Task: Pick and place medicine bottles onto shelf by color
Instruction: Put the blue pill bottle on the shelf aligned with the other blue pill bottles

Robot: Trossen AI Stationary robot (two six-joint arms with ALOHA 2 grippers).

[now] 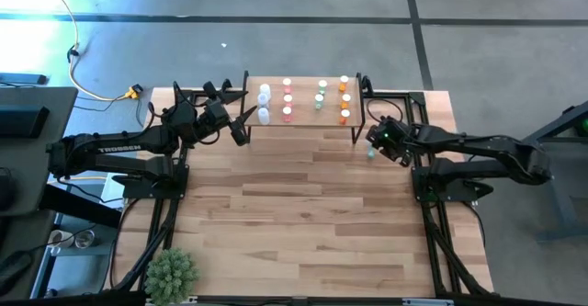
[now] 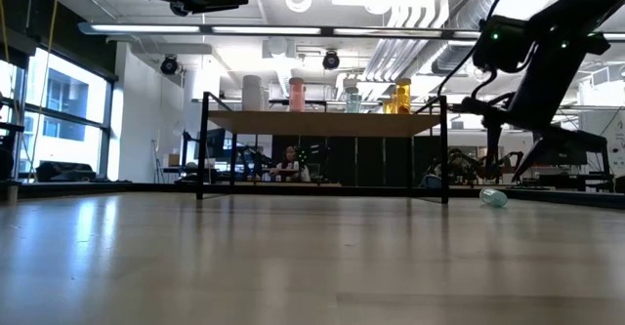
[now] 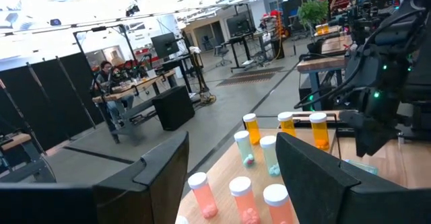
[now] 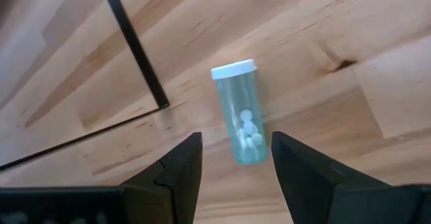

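The shelf [image 1: 303,127] stands at the far end of the tabletop [image 1: 303,214], between the two arms. On it the medicine bottles [image 1: 322,96] stand upright in rows sorted by colour: white ones [image 1: 265,103] nearest the left arm, then pink ones [image 1: 287,100], then green, then orange ones [image 1: 344,100] nearest the right arm. From table height their tops show above the board in that same order.

One green bottle [image 4: 241,113] is not on the shelf. It lies on its side on the tabletop, just beside the shelf's near leg on the right arm's side, white cap on, a few pale pills inside. The low view shows it [image 2: 494,197] lying flat on the wood past that leg.

The right claw [image 4: 236,158] hangs directly above this fallen bottle, fingers apart and released, with the bottle's bottom end showing in the gap between the fingertips. It grasps nothing.

The left claw [image 3: 232,160] hovers at the shelf's other end, by the white bottles, raised above the board. Its fingers are spread and empty too; past them the rows of pink, green and orange bottles stand on the shelf.

A green spiky plant [image 1: 171,271] sits at the near edge of the tabletop on the left arm's side, well apart from everything else. Beyond the tabletop, a person [image 2: 289,163] sits at a desk in the room.
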